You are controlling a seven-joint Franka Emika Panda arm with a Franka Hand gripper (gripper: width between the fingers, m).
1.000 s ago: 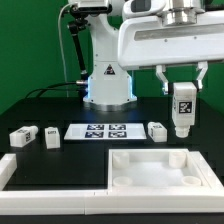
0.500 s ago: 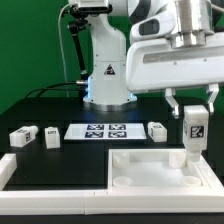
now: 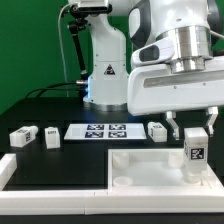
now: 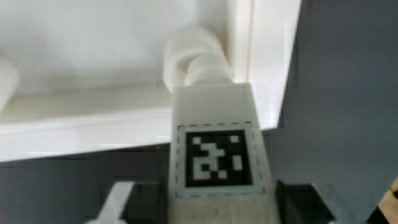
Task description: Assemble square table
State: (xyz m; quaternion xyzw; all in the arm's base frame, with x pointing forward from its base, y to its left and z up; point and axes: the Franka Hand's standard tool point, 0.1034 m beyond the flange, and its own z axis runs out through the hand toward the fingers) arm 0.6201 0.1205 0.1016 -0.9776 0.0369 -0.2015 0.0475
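Pincer (image 3: 192,130) fingers pinch an upright leg block (image 3: 195,152), its lower end at a rounded corner post (image 4: 192,55) just inside the raised rim of the square top (image 3: 150,186), on the exterior view's right. Bare black tabletop (image 3: 60,160) lies open beside that top. Behind, the marker board (image 3: 103,131) has the far-left leg block (image 3: 22,135) and second leg block (image 3: 52,137) on one side and the third leg block (image 3: 157,131) on the other.
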